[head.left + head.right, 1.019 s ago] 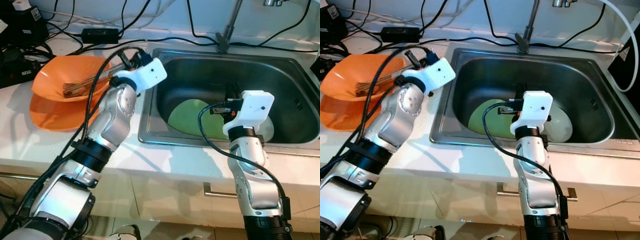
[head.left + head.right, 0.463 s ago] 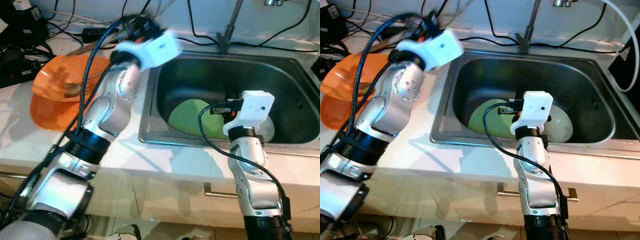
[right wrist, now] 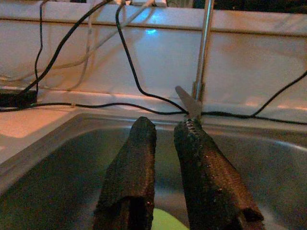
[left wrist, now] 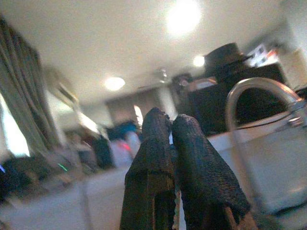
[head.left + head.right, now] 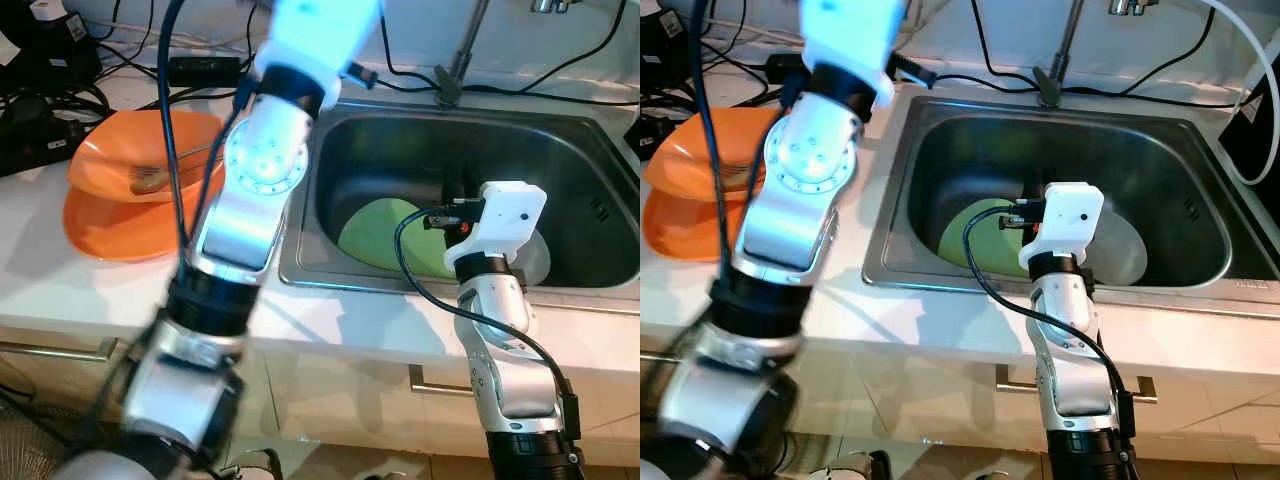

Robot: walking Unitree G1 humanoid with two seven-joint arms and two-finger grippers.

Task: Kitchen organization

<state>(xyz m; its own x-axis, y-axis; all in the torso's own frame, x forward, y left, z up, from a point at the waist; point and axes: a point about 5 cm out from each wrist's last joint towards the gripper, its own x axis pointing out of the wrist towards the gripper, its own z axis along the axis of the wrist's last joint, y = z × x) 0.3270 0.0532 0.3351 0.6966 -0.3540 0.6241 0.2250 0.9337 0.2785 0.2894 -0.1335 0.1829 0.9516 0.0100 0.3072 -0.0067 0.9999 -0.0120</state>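
Two stacked orange bowls (image 5: pixel 120 200) stand on the white counter left of the steel sink (image 5: pixel 560 140). A fork and a wooden-handled utensil lie in the upper bowl. In the sink a green plate (image 5: pixel 380 235) lies beside a pale plate (image 5: pixel 538 262). My left arm (image 5: pixel 265 165) is raised high and blurred. In the left wrist view my left gripper (image 4: pixel 170 120) is closed on the chopsticks, pointing up past the curved faucet (image 4: pixel 259 91). My right gripper (image 3: pixel 165 125) hovers over the green plate with its fingers close together, nothing between them.
Black cables and a power adapter (image 5: pixel 205 68) run along the back of the counter, with black devices (image 5: pixel 45 60) at the far left. The faucet base (image 5: pixel 447 85) stands behind the sink. Cabinet handles (image 5: pixel 440 385) sit below the counter edge.
My left arm has swung up from the orange bowls, rising above the sink's left rim. The chopsticks have left the bowl in my left gripper. The right arm has not moved.
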